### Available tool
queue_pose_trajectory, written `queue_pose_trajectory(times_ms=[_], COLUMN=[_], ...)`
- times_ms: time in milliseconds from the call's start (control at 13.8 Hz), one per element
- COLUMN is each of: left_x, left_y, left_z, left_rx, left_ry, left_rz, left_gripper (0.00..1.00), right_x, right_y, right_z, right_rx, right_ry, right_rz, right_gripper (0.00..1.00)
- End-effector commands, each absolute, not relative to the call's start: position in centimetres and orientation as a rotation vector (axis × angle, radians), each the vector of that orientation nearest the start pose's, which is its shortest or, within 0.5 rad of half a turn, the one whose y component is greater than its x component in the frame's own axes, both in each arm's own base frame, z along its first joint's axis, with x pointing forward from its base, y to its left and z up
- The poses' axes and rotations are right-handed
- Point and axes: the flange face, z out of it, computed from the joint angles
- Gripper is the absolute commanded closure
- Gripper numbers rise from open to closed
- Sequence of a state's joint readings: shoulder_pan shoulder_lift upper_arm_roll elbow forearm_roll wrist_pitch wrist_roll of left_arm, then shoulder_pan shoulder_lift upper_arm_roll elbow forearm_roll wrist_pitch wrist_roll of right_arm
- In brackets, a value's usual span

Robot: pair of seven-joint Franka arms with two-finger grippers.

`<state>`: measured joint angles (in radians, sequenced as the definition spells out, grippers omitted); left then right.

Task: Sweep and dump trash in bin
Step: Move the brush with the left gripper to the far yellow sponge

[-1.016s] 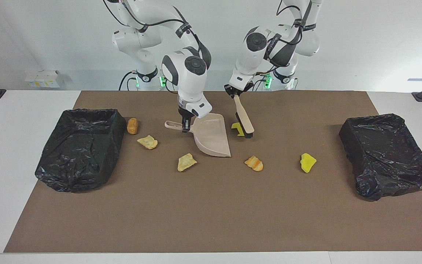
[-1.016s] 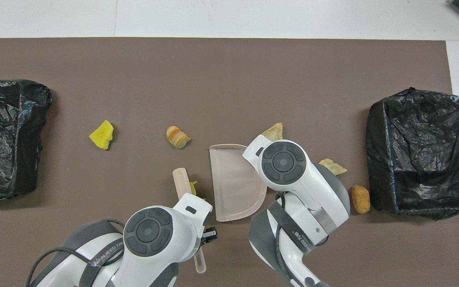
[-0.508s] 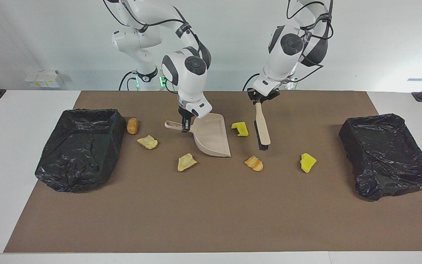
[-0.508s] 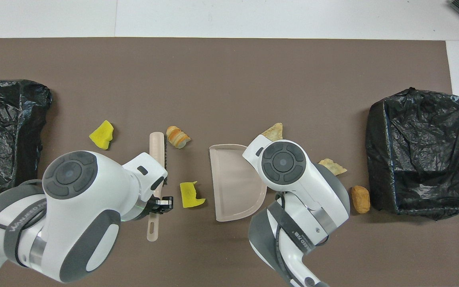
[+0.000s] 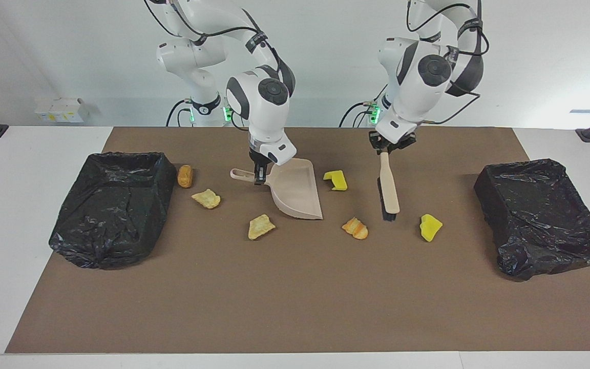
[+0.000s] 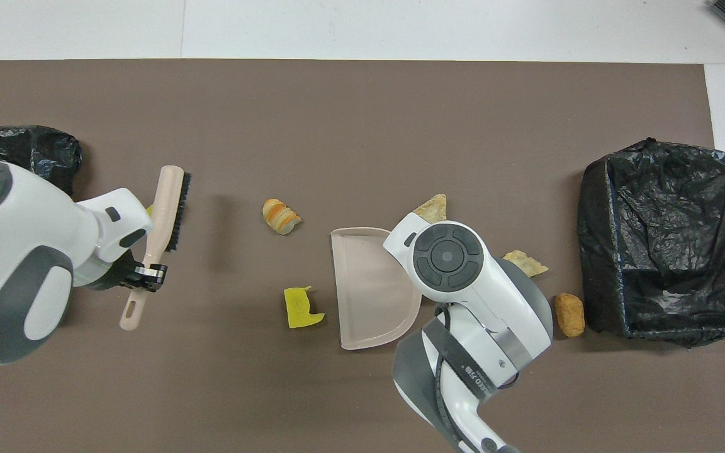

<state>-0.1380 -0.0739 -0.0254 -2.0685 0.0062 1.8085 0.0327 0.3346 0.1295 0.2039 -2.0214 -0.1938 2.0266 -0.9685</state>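
My left gripper (image 5: 390,147) (image 6: 146,277) is shut on the handle of the beige brush (image 5: 390,193) (image 6: 166,204), whose head hangs between an orange-striped piece (image 5: 355,228) (image 6: 281,216) and a yellow foam chunk (image 5: 430,227). My right gripper (image 5: 260,175) is shut on the handle of the beige dustpan (image 5: 295,190) (image 6: 369,283), which rests on the mat. A second yellow foam piece (image 5: 337,180) (image 6: 301,307) lies beside the pan. Two tan crusty bits (image 5: 261,226) (image 5: 207,198) and a brown oval lump (image 5: 185,176) lie toward the right arm's end.
Two bins lined with black bags stand on the brown mat, one at the right arm's end (image 5: 113,205) (image 6: 664,239) and one at the left arm's end (image 5: 541,215) (image 6: 16,145). The brown lump lies right beside the first bin.
My left gripper has carried the brush away from the yellow piece by the dustpan, toward the left arm's end of the table. The right arm, the dustpan and the trash have not moved.
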Motion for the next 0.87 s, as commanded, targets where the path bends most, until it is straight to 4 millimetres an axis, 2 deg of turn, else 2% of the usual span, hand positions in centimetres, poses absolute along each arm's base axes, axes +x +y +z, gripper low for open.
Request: queue_pose_trajectory(times_ms=[0,145,218,363,508,580,798], left_x=[52.7,54.5,55.4,57.1,57.5,57.5,57.1], left_y=[-3.4,1.3,2.5,3.4,4.9,5.1,3.7], left_z=[44.8,43.3,42.9,41.4,39.2,38.7,37.7], left_rx=[-3.03,-2.997,-2.975,-2.941,-2.928,-2.926,-2.921], left_ry=[0.449,0.563,0.58,0.59,0.606,0.63,0.668], left_rz=[0.252,0.211,0.197,0.209,0.219,0.23,0.263], left_gripper=[1.0,1.0,1.0,1.0,1.0,1.0,1.0], right_x=[48.5,48.5,48.5,48.5,48.5,48.5,48.3], right_y=[27.3,27.3,27.4,27.3,27.3,27.3,27.3], right_z=[37.8,37.7,37.7,37.7,37.8,37.8,37.7], right_rx=[2.099,2.101,2.099,2.104,2.11,2.115,2.133], right_ry=[2.138,2.137,2.139,2.136,2.129,2.124,2.104], right_rz=[-0.229,-0.229,-0.229,-0.228,-0.227,-0.227,-0.245], right_gripper=[1.0,1.0,1.0,1.0,1.0,1.0,1.0])
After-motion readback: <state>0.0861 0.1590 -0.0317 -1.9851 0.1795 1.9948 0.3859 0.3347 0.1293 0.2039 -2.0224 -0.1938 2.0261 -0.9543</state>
